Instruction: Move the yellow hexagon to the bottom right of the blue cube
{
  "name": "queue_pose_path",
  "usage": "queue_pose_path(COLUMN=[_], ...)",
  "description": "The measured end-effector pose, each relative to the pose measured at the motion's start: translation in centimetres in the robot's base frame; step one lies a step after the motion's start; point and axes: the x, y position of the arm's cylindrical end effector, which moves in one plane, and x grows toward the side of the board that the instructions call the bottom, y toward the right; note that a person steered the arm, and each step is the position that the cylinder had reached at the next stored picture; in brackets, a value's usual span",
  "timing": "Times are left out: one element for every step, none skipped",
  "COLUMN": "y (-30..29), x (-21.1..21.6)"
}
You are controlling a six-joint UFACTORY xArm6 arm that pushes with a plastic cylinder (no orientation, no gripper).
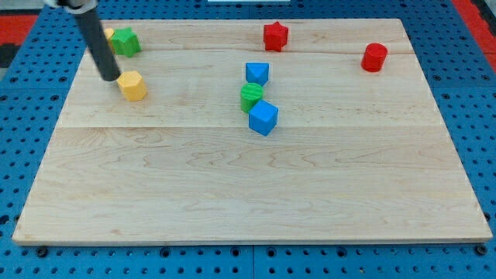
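Wooden board [232, 194], no writing; my tip [113, 78] touching yellow hexagon [133, 85]; dark rod-shaped end effector fitted.

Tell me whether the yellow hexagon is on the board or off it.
On. The yellow hexagon sits on the wooden board, upper left, with my tip beside its left edge.

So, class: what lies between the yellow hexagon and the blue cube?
Camera view: bare board and then the green cylinder between the yellow hexagon and blue cube.
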Motion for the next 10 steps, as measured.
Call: queue_pose_path(y=[4.5,7.0,4.0,1.8,1.7,9.3,18.8,20.9,14.7,12.1], x=[3.0,6.1,4.4,4.2,6.5,10.5,14.9,15.1,16.0,19.4])
